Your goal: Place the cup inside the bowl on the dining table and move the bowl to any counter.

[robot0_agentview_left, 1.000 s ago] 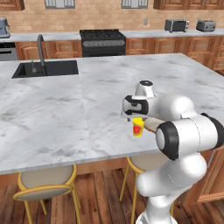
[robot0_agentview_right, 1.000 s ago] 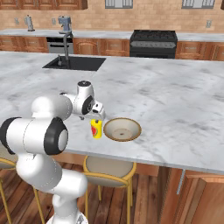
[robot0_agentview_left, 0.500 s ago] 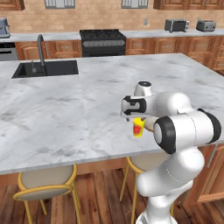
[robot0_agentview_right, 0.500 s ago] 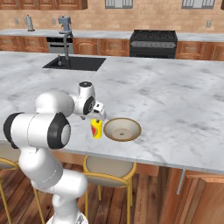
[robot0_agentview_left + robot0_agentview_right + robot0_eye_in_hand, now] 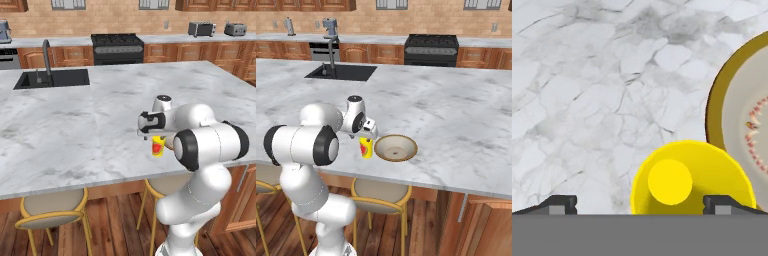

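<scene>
A tan brick wall ran across the top of both base views, with brown wooden cabinets, a black stove (image 5: pixel 116 46) and a marble counter (image 5: pixel 381 41) below it. In front of that lay the dining table (image 5: pixel 75 125), a broad white-grey marble top that took up the middle of each base frame, with a black sink (image 5: pixel 52 78) and its dark faucet (image 5: pixel 46 52) toward the upper left. Yellow-framed round stools (image 5: pixel 50 212) stood under the table's near edge at the bottom of the frames, over a wooden plank floor.

The cup (image 5: pixel 366 147), small and yellow with a red mark on its side, stood upright on the table near its front edge, a little left of centre in the right base view and right of centre in the left base view (image 5: pixel 158 145). The bowl (image 5: pixel 396 147), wide and shallow with a pale tan inside and a brown outer rim, sat just to the right of the cup in the right base view, close beside it; whether the two touched could not be told.

The gripper (image 5: pixel 367 134) hung directly over the cup, pointing down, with its jaws spread wide and nothing held. In the hand view the two dark fingertips (image 5: pixel 557 204) rose at the bottom left and bottom right, and the cup's round yellow mouth (image 5: pixel 689 175) was overlapped by the right-hand tip, with only the left-hand tip clear of it. The bowl's curved rim (image 5: pixel 714 105) filled the right edge of that view, with marble across the rest.
</scene>
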Available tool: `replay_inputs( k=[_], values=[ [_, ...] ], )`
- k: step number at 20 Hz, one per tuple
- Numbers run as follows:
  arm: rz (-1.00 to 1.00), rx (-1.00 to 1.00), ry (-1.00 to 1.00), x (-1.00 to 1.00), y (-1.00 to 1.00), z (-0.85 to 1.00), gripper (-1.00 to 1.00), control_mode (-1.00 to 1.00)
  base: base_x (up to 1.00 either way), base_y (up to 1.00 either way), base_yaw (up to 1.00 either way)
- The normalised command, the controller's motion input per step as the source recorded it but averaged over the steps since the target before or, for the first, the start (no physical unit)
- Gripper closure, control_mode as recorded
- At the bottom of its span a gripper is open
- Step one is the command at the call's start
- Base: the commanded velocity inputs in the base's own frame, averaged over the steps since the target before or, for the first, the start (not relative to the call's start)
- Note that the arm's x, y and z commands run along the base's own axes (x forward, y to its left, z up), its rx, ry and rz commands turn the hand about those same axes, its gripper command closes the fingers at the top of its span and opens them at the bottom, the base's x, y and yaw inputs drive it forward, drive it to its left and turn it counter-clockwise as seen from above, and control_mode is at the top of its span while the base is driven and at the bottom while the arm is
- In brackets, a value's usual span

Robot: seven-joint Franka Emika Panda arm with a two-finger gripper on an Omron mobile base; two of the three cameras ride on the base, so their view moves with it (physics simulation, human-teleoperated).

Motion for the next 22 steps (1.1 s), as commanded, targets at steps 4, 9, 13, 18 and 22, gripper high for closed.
replay_inputs(
  k=[4, 9, 13, 18, 22],
  values=[
    [0.0, 0.0, 0.0, 0.0, 0.0, -0.14, -1.0, -1.0, 0.0, 0.0, 0.0],
    [0.0, 0.0, 0.0, 0.0, 0.0, -0.15, -1.0, -1.0, 0.0, 0.0, 0.0],
    [0.0, 0.0, 0.0, 0.0, 0.0, -0.11, -1.0, -1.0, 0.0, 0.0, 0.0],
    [0.0, 0.0, 0.0, 0.0, 0.03, -0.01, -1.0, -1.0, 0.0, 0.0, 0.0],
    [0.0, 0.0, 0.0, 0.0, 0.03, 0.0, -1.0, -1.0, 0.0, 0.0, 0.0]
  ],
)
